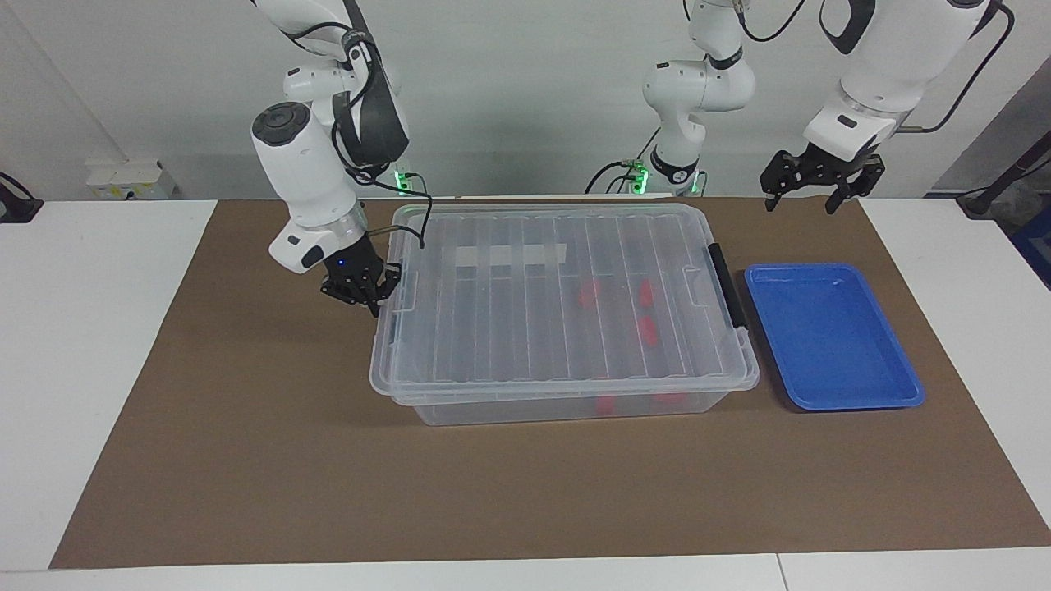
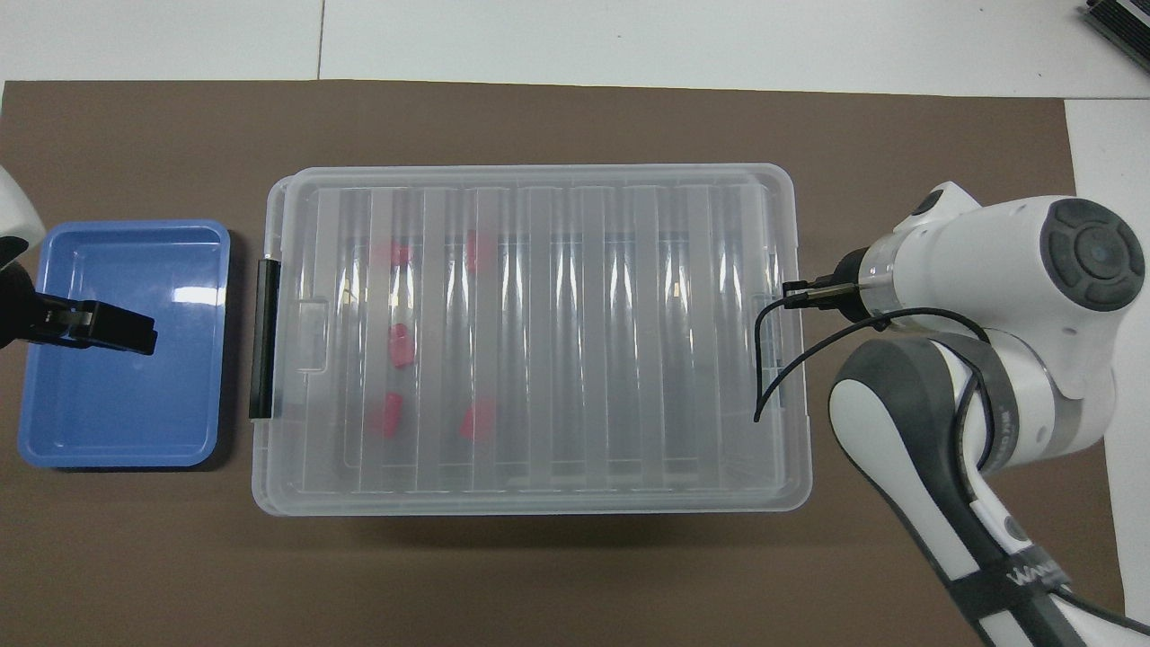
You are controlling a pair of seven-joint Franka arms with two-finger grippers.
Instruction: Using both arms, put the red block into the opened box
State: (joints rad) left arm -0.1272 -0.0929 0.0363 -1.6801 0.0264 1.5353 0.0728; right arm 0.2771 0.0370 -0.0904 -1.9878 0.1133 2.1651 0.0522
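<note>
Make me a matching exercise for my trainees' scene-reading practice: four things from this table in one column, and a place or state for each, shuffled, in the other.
Things:
1. red blocks
2. blue tray
3. right claw
4. left claw

Places or states:
A. open, raised at the left arm's end of the table
B. shut, at the box's end rim
C. inside the lidded box
D. beside the box's black handle, nothing in it

Pairs: 1-C, 2-D, 3-B, 4-A

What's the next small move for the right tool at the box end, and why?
Probably open and pull back from the box. The right tool sits shut at the lid's rim, the lid covers the box, and red blocks already lie inside. The left tool waits open above the blue tray.
</note>
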